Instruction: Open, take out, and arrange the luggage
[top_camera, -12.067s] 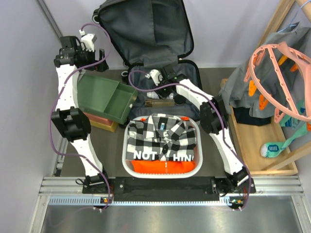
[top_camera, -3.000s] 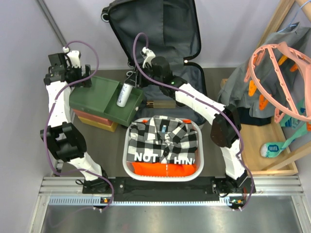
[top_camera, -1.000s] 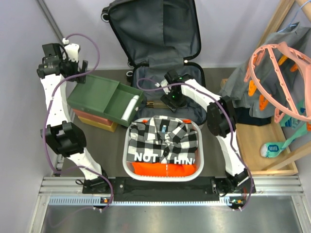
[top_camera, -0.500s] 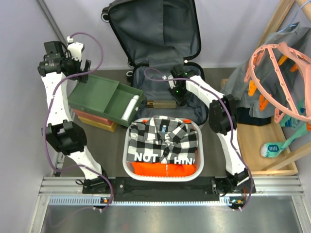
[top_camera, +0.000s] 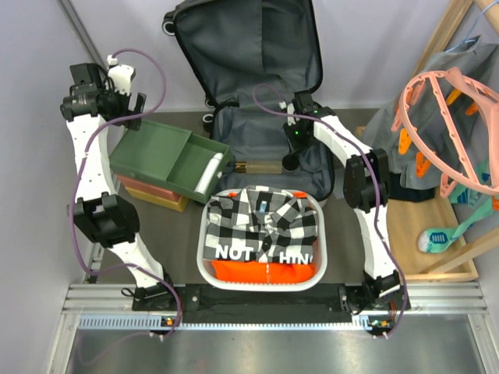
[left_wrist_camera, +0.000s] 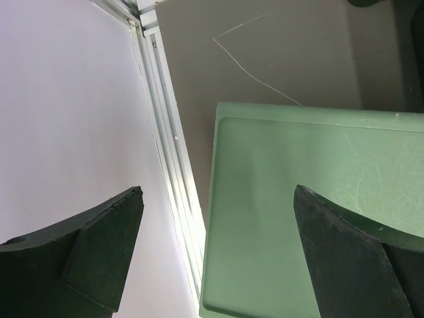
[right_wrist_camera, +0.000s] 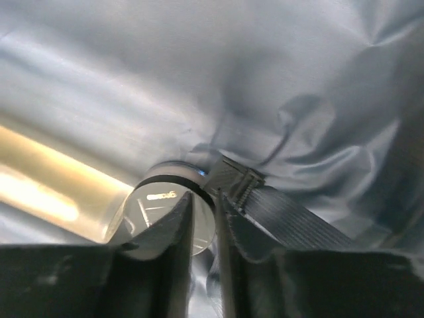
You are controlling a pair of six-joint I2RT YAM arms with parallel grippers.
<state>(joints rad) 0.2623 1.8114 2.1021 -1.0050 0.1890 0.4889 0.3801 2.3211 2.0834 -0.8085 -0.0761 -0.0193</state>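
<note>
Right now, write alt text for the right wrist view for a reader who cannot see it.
The right tool, its fingers almost together, hangs over a round, dark-rimmed jar beside the end of a gold cylindrical container lying in the luggage, on its rumpled dark grey lining. A black webbing strap with a buckle runs off to the lower right beside the jar.

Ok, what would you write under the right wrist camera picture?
Right hand, nearly closed, hangs inside the luggage over a round jar and black strap.
</note>
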